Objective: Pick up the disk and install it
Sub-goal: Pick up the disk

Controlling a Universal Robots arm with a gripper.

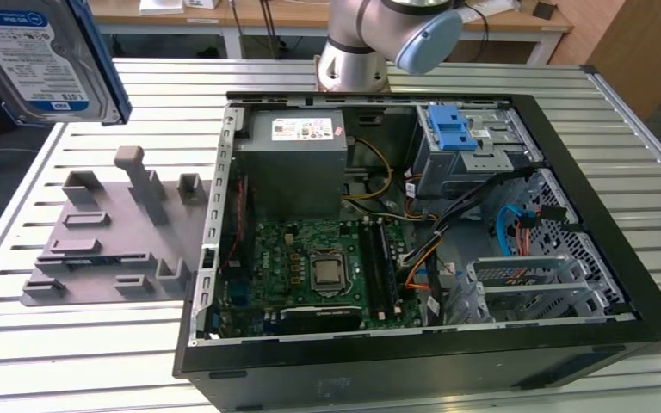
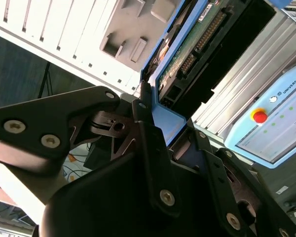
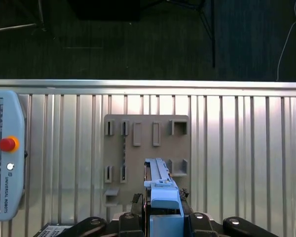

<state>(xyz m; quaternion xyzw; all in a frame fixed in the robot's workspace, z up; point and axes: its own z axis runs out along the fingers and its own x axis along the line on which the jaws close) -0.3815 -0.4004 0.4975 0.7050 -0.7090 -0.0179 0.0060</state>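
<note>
Holding, exterior view: the disk [image 1: 44,60] hangs high at the exterior view's left with its label towards the camera, well above the grey stand [image 1: 113,232] on the slatted worktop [image 1: 629,129].
Case, exterior view: the open computer case [image 1: 423,379] lies on its side just beside the stand, towards the exterior view's right, and well apart from the disk. A drive cage [image 1: 468,146] with a blue latch sits in its far corner, and loose cables [image 1: 451,222] run close by it.
Grip, second wrist view: the claw [image 2: 168,129] is closed on the disk. Its black fingers [image 2: 150,148] press the blue bracket from both sides, and the green circuit board faces this camera.
Surroundings, second wrist view: a control pendant [image 2: 271,123] with a red button lies near on the worktop.
Position, first wrist view: the disk is seen edge-on directly over the stand, clear of its upright posts.
Risk, grip: the hold appears to be on the plastic bracket alone, at one end. A jolt or tilt could let the drive swing or slip out.
Risk, clearance: the case rim and the cables by the cage could snag the disk if it comes in low or skewed.
Risk, seating: a small angular error at the cage could jam the bracket.
</note>
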